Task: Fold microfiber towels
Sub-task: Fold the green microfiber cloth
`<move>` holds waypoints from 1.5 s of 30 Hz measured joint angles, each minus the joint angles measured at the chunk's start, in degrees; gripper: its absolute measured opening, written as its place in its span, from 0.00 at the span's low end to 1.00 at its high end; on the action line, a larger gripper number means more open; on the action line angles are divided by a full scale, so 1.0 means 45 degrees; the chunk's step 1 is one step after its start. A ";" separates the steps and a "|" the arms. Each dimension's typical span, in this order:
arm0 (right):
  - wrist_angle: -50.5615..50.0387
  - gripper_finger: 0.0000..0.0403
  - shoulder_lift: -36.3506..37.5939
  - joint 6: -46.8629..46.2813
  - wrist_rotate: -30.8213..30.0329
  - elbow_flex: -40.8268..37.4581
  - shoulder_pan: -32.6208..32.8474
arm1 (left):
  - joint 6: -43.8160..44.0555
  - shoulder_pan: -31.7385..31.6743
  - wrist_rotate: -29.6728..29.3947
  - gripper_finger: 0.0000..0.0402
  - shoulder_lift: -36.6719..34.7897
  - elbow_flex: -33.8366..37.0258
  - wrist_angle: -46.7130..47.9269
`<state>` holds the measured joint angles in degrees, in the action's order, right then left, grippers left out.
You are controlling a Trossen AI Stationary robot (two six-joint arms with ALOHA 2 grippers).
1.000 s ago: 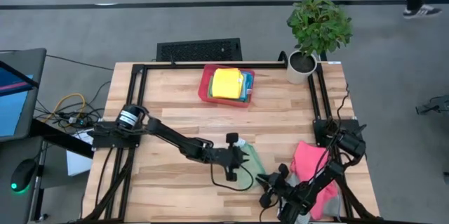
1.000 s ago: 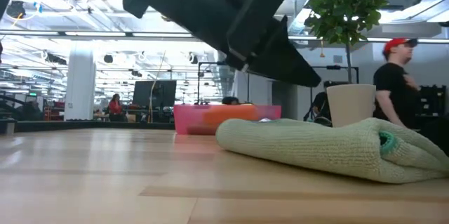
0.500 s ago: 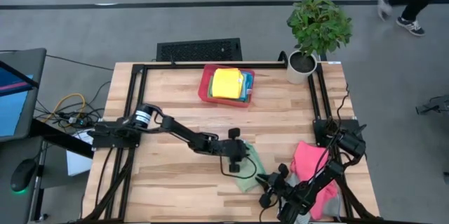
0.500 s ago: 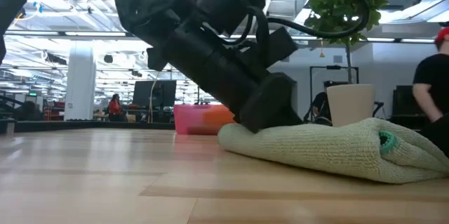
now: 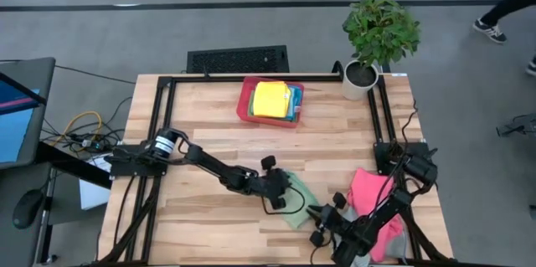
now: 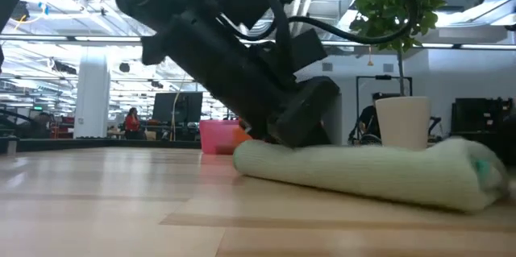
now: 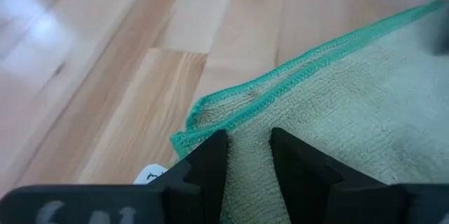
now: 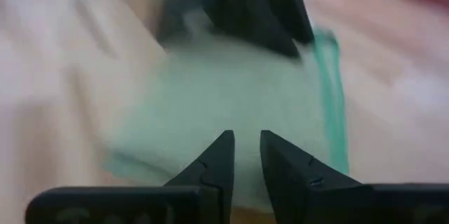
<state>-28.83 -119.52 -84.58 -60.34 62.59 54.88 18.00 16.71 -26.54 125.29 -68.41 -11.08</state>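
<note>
Low, left pincer point(image 7: 249, 155) slightly parted on green towel point(image 5: 295, 198); right pincer point(image 8: 242, 155) likewise.

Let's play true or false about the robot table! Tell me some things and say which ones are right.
1. The green towel lies on the wooden table. True.
2. The red tray is empty. False: folded towels sit in it, a yellow one on top.
3. The left gripper is at the green towel. True.
4. The pink towel is inside the tray. False: it lies by the right arm.
5. A potted plant stands at a table corner. True.
</note>
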 joint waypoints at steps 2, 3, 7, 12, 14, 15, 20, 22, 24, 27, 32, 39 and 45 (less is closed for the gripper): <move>0.0077 0.24 0.0625 0.0980 -0.0537 0.0239 -0.0026 | 0.0627 0.0221 -0.0328 0.28 0.0003 0.0031 0.0030; 0.0163 0.24 0.0880 0.1342 -0.0730 0.0296 -0.0046 | 0.0987 0.0344 -0.0415 0.28 0.0010 0.0031 0.0030; 0.1094 0.24 0.1050 0.2631 -0.1276 0.0296 -0.0319 | 0.2322 0.0945 -0.1653 0.28 0.0039 0.0064 0.0051; 0.3949 0.24 0.0069 0.4043 -0.0907 0.0325 -0.0675 | 0.3846 0.1640 -0.3312 0.28 0.0070 0.0089 0.0296; 0.4642 0.24 -0.0353 0.4117 -0.0768 0.0301 -0.0753 | 0.4248 0.1823 -0.3831 0.28 0.0083 0.0104 0.0286; 0.5063 0.24 -0.0527 0.3981 -0.0618 0.0316 -0.0752 | 0.4410 0.1893 -0.3957 0.28 0.0083 0.0104 0.0360; 0.4823 0.24 -0.1244 0.2225 -0.0310 0.0338 -0.0349 | 0.4514 0.2060 -0.4015 0.28 0.0083 0.0088 0.0466; 0.4304 0.24 -0.1369 0.1319 -0.0341 0.0372 -0.0275 | 0.4487 0.2064 -0.4012 0.28 0.0077 0.0084 0.0485; 0.3910 0.24 -0.1498 0.0743 -0.0364 0.0389 -0.0225 | 0.4488 0.2064 -0.3908 0.28 -0.0069 0.0084 0.0721; 0.3850 0.24 -0.1541 0.0703 -0.0383 0.0398 -0.0200 | 0.4342 0.2072 -0.3834 0.28 -0.0270 0.0103 0.0868; 0.3904 0.24 -0.1351 0.1569 -0.0021 0.0364 -0.0411 | 0.2920 0.2088 -0.3066 0.31 -0.1146 0.0133 0.1125; 0.3276 0.24 -0.0912 0.1538 0.0276 0.0320 -0.0483 | 0.2707 0.2069 -0.2849 0.48 -0.3148 0.0103 0.3952; 0.1428 0.34 0.0814 0.0966 0.1843 0.0281 -0.0567 | 0.3746 0.1817 -0.2436 0.63 -0.5217 0.0094 0.6294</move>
<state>-22.40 -115.86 -80.24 -52.05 63.86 52.32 34.86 24.89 -37.50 101.82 -67.99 17.24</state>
